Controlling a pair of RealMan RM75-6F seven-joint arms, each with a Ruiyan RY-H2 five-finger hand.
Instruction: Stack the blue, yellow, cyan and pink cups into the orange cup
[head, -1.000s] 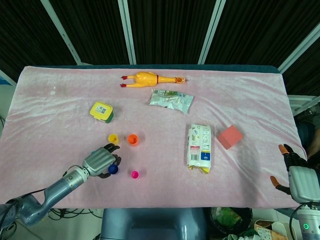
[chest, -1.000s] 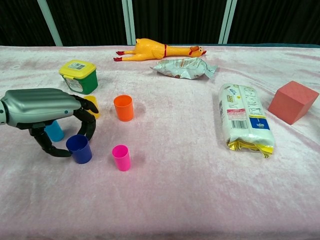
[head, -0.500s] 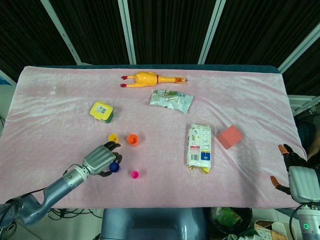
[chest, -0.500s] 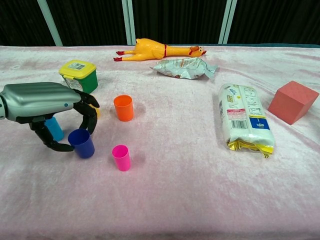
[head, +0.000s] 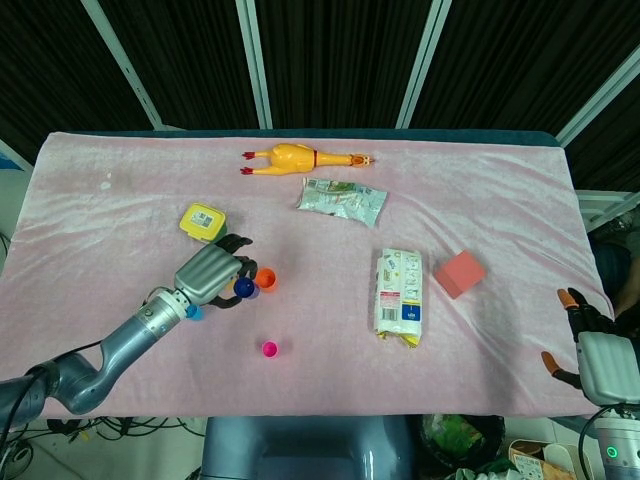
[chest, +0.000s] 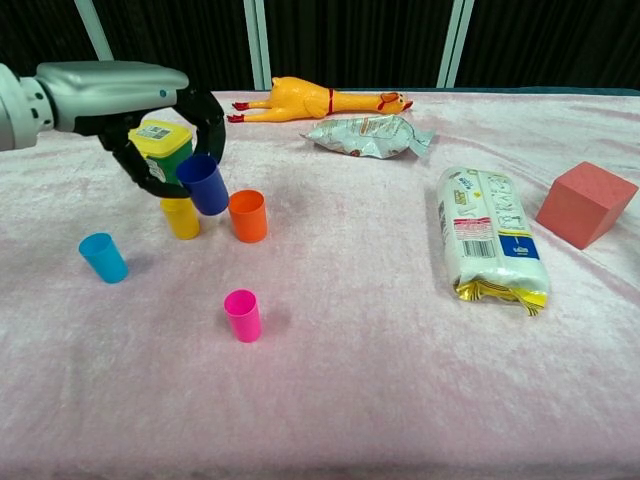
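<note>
Pink velvety cloth covers the surface (chest: 400, 400) from edge to edge. Near its right side lies a long white food packet (chest: 490, 236), with a red block (chest: 585, 204) further right. Along the far edge lies a yellow rubber chicken (chest: 318, 100), and a crinkled silver pouch (chest: 368, 135) lies just in front of it. The left robot hand (chest: 150, 110) is raised above the surface at the left and pinches the blue cup (chest: 204, 183) between thumb and fingers; the cup hangs tilted in the air, just left of and above the orange cup (chest: 247, 216). The right robot hand (head: 590, 345) appears only in the head view, at the right edge off the cloth, with fingers apart and nothing held. A green tub with a yellow lid (chest: 157, 150) stands behind the left robot hand. The orange cup stands upright on the cloth, mouth up. The yellow cup (chest: 181, 217) stands just beside it on the left, below the blue cup. The cyan cup (chest: 104, 257) stands further left and nearer the camera. The pink cup (chest: 242, 315) stands alone in front of the orange cup, well apart from it.
</note>
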